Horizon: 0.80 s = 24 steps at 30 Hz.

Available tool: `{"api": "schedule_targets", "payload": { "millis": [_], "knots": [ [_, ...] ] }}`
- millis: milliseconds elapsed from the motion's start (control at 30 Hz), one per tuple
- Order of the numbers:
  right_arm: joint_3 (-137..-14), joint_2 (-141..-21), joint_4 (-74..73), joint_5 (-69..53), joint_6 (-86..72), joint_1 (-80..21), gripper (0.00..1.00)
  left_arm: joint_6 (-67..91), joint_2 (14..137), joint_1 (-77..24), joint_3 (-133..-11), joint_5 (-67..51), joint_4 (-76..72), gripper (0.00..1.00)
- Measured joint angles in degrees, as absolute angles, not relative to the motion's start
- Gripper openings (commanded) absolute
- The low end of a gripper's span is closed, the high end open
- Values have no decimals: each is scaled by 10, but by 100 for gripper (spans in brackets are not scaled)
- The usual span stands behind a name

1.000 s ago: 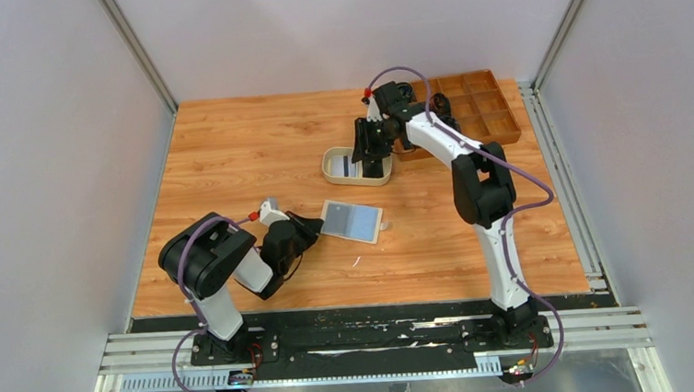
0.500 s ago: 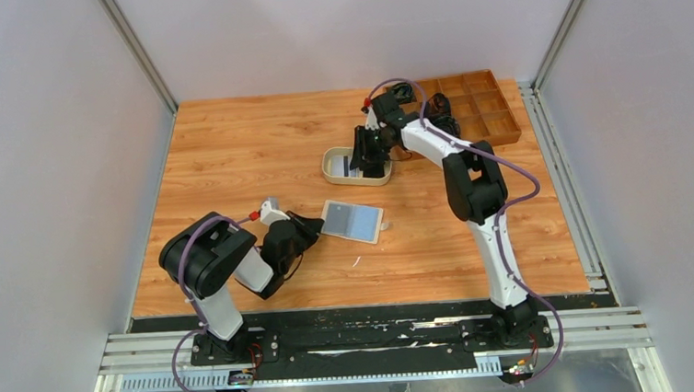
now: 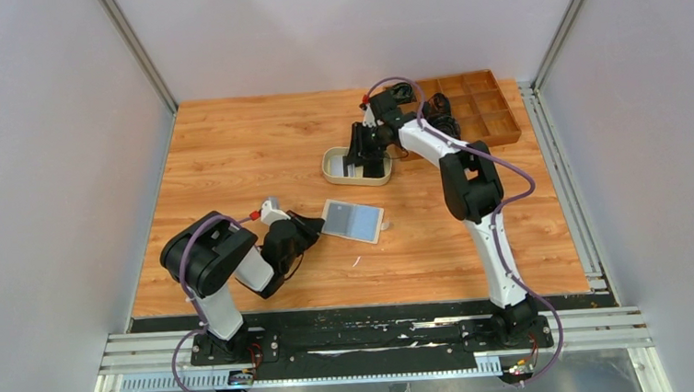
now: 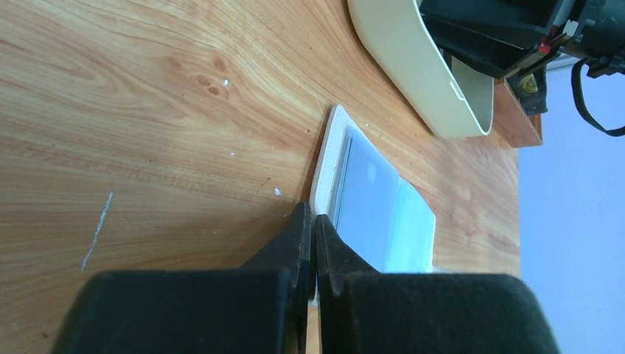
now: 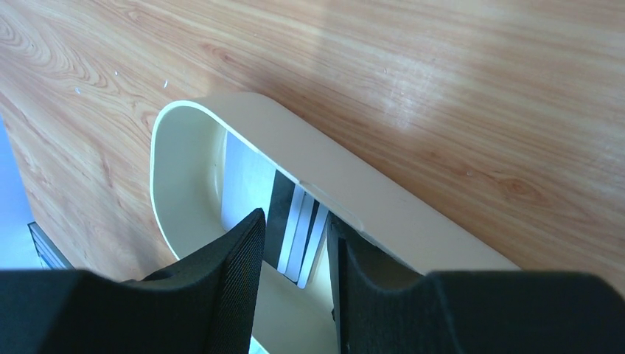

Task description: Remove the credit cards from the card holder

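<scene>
The card holder lies open on the table, its pale blue-grey inside up; no cards show in it. It also shows in the left wrist view. My left gripper is shut on its near left edge. The credit cards, light ones with dark stripes, lie overlapped inside the oval beige tray. My right gripper is open and empty, its fingers down inside the tray on either side of the cards' end. From above it sits over the tray.
A brown wooden compartment box stands at the back right, just behind the right arm's wrist. The oval tray sits in front of it, a short way beyond the card holder. Grey walls close in the table on three sides.
My right gripper has shifted slightly left and lower into the tray. The left arm and the card holder have not moved.
</scene>
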State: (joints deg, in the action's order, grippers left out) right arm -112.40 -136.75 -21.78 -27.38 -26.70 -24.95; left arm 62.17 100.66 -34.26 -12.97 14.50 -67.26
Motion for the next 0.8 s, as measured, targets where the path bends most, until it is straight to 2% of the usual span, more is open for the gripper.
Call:
{"api": "schedule_targets", "payload": {
  "millis": [367, 800],
  "knots": [
    [-1118, -1362, -218, -274, -264, -255, 41, 622, 1008, -343, -132, 143, -673, 0],
    [-977, -1281, -197, -301, -246, -255, 40, 626, 1016, -343, -132, 140, -684, 0]
  ]
}}
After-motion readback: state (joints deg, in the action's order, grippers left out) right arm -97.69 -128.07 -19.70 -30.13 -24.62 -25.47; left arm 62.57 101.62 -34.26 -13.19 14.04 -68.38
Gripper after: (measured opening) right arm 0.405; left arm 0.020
